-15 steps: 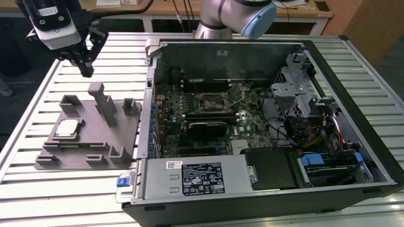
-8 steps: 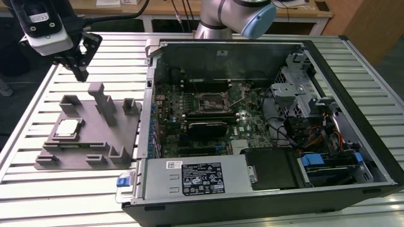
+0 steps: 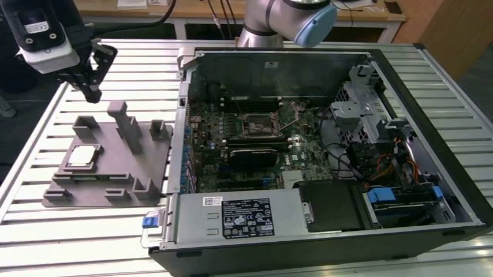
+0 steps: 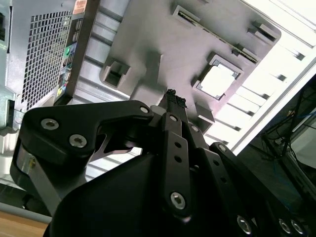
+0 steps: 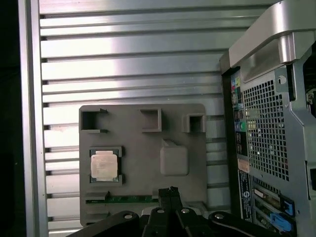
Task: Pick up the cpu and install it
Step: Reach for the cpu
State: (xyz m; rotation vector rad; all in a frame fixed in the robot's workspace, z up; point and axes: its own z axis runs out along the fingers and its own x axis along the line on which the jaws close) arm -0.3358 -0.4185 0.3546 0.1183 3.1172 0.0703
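My gripper (image 3: 92, 95) hangs over the slatted table (image 3: 77, 242), jaws pressed together w/ nothing between them. The cpu (image 3: 83, 157) lies flat in its recess on the grey tray (image 3: 108, 170), well below me, beside the open PC case (image 3: 431, 115).

A grey plastic tray (image 3: 115, 170) with upright posts is lying on the slatted metal counter (image 3: 131, 63), just beside an open computer case (image 3: 269, 69), at the exterior view's left. Inside the case a green motherboard (image 3: 202, 167) is lying flat and a silver power supply box (image 3: 239, 216) is sitting along the near edge. A metal drive cage (image 3: 370, 109) is standing at the exterior view's right.
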